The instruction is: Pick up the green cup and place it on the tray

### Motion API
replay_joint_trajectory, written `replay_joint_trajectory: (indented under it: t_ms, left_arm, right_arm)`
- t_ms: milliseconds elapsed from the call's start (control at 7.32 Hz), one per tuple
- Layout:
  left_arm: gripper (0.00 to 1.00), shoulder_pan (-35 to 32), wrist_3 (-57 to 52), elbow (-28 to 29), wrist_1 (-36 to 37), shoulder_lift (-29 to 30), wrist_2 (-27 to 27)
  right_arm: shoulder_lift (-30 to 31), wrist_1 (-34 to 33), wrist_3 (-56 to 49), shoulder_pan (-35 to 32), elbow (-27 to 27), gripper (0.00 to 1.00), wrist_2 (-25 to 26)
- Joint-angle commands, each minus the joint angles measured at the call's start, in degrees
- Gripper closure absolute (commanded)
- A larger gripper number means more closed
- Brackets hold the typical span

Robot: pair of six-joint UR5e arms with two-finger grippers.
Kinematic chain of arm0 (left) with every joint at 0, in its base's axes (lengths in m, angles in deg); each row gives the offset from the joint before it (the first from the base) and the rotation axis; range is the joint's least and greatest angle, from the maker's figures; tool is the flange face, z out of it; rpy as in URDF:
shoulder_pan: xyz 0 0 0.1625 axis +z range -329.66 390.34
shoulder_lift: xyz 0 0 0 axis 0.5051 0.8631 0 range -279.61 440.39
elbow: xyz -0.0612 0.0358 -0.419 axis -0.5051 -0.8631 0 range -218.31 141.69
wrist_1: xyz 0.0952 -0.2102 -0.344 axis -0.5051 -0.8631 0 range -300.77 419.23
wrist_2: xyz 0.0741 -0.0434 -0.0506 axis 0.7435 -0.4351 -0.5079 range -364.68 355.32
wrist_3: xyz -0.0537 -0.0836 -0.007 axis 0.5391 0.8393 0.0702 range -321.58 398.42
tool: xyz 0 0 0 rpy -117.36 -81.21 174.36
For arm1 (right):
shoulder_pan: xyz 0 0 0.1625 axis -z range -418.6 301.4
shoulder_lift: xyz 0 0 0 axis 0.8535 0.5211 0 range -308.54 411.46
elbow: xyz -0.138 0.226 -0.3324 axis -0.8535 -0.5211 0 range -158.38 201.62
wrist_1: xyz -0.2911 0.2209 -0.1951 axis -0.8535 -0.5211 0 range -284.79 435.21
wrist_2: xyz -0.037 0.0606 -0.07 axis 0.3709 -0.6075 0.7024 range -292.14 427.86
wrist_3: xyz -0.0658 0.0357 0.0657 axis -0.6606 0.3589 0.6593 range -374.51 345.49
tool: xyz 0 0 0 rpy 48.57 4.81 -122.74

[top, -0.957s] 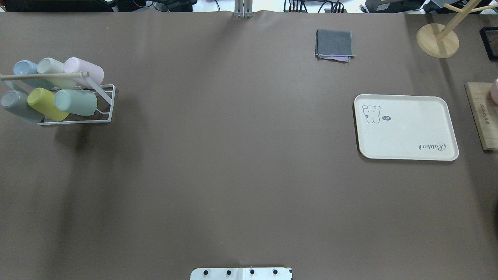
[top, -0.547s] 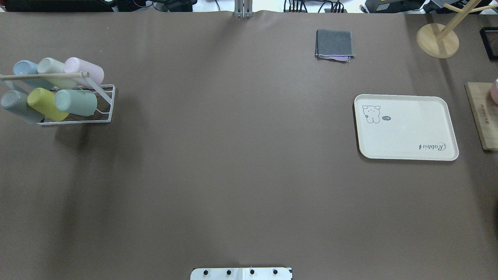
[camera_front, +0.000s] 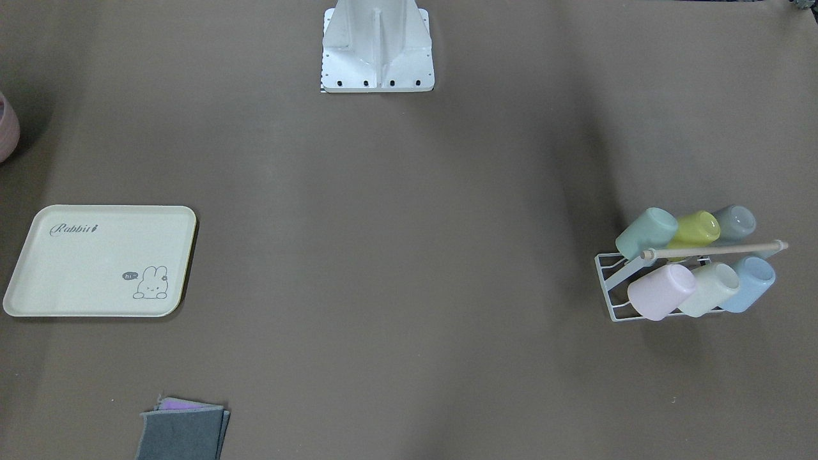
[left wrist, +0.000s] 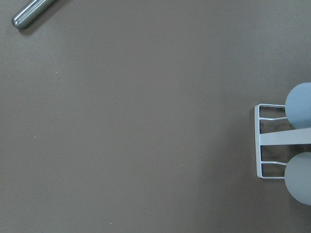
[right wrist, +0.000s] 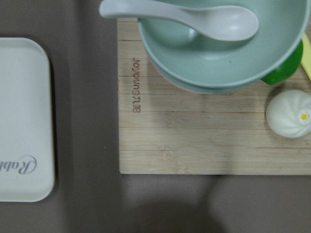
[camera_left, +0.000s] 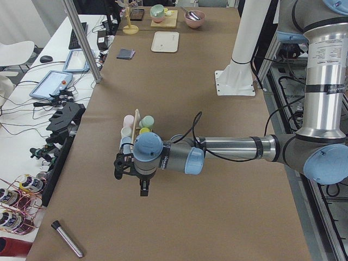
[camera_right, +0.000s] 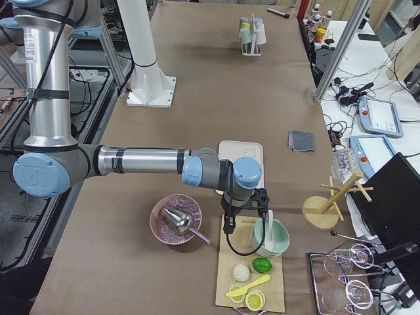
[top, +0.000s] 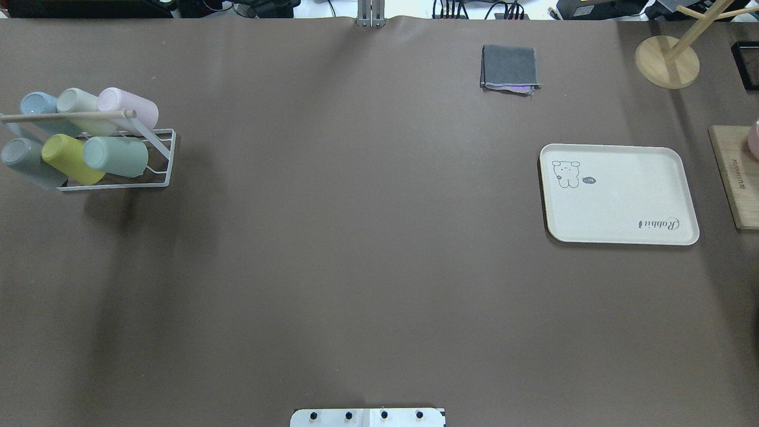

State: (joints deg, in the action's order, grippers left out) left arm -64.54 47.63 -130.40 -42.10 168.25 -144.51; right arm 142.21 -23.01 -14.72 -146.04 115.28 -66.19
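The green cup (top: pixel 115 156) is a pale mint tumbler lying on its side in the white wire rack (top: pixel 161 178) at the table's left, beside a yellow-green cup (top: pixel 71 159). It also shows in the front-facing view (camera_front: pixel 645 231) and the exterior left view (camera_left: pixel 147 121). The cream tray (top: pixel 616 201) with "Rabbit" lettering lies bare at the right (camera_front: pixel 96 262). My left gripper (camera_left: pixel 142 189) hangs over the table beyond the rack's left end. My right gripper (camera_right: pixel 228 228) hangs over the wooden board right of the tray. I cannot tell whether either is open or shut.
The rack also holds pink (top: pixel 127 107), whitish-green (top: pixel 80 105), blue (top: pixel 38 107) and grey (top: pixel 24 160) cups under a wooden rod. A grey cloth (top: pixel 510 68) lies at the back. A wooden board (right wrist: pixel 204 131) with stacked bowls, spoon and bun sits right of the tray. A metal tube (left wrist: pixel 31 12) lies left of the rack.
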Motion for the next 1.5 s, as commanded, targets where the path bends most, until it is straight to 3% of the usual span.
replay_joint_trajectory:
  t_ms: [0,273,410,683,1094,1367]
  left_arm:
    - [0.02,0.04,-0.33,-1.77,-0.1,0.03,0.0]
    - [0.02,0.13,-0.33,-3.88,-0.1,0.47,-0.17]
    - [0.02,0.91,-0.33,-7.55,-0.1,1.16,-0.17]
    - [0.02,9.85,-0.42,-15.11,-0.1,3.17,0.0]
    - [0.02,23.02,-4.25,-19.07,0.6,10.64,1.75]
    - [0.02,32.51,-13.55,-28.29,0.6,10.67,17.59]
  right_arm:
    - [-2.93,0.4,7.21,4.89,0.47,0.01,-0.95]
    - [-5.57,0.66,14.76,10.43,-0.05,0.02,-0.69]
    - [-5.58,3.19,15.58,12.02,-1.53,0.02,-0.6]
    - [-6.11,8.12,16.2,14.74,-5.14,0.03,-0.6]
    - [-8.91,8.22,16.47,16.25,-9.7,0.08,-0.51]
    - [-9.36,8.31,16.47,16.69,-11.03,0.11,-0.51]
